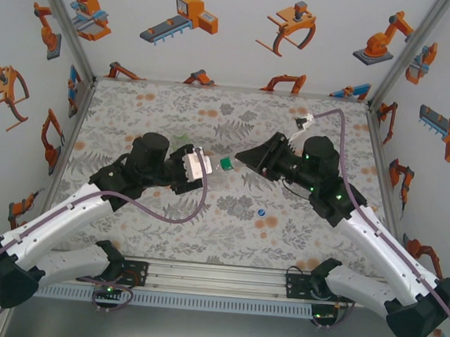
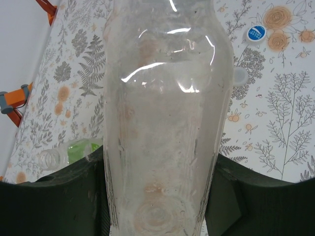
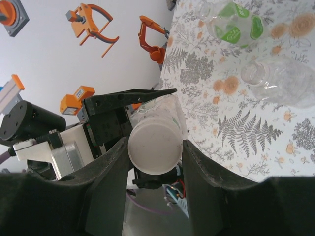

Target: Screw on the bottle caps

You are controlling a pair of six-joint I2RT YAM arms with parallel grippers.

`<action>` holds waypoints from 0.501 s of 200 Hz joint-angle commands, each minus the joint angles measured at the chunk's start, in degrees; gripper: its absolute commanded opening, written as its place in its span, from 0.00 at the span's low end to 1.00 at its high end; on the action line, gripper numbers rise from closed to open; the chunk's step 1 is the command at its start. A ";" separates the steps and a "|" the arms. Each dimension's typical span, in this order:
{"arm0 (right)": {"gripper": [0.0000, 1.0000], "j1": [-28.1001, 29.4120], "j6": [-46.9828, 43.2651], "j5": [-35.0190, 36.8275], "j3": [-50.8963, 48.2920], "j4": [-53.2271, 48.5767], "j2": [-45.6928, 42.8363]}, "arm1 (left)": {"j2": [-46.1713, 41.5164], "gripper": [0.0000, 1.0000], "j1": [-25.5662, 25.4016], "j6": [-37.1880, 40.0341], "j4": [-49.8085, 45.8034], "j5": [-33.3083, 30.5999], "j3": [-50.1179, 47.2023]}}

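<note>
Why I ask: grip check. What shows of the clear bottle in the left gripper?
The clear bottle is see-through, slightly cloudy plastic with glossy highlights, empty-looking. The left gripper clamps its sides, its length running out along the fingers. Its far end seems to meet a pale round piece pinched in the right gripper.

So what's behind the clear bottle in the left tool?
Flowery table, a blue cap, and a pale cap half covered by the bottle. Its cloudy middle blurs the rest.

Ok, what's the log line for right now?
left claw: shut on clear bottle | right claw: shut on cap at bottle's end | blue cap: loose on table
</note>
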 commanded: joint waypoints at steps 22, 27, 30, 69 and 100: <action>0.00 0.45 4.82 -2.49 1.97 1.89 0.09 | 0.32 0.00 -0.42 -0.81 1.39 2.66 2.23; 0.00 0.45 4.64 -2.70 2.01 2.03 0.18 | 0.26 0.00 -0.47 -0.83 1.37 2.59 2.26; 0.00 0.45 4.58 -2.80 2.14 2.10 0.25 | 0.13 0.00 -0.43 -0.83 1.40 2.51 2.21; 0.00 0.48 2.72 -2.92 3.55 0.34 0.63 | 0.18 0.00 -0.43 -0.66 1.44 2.32 2.16; 0.11 0.45 0.36 -2.56 4.11 -0.51 0.17 | 0.07 0.00 -0.43 -0.56 1.44 2.33 2.11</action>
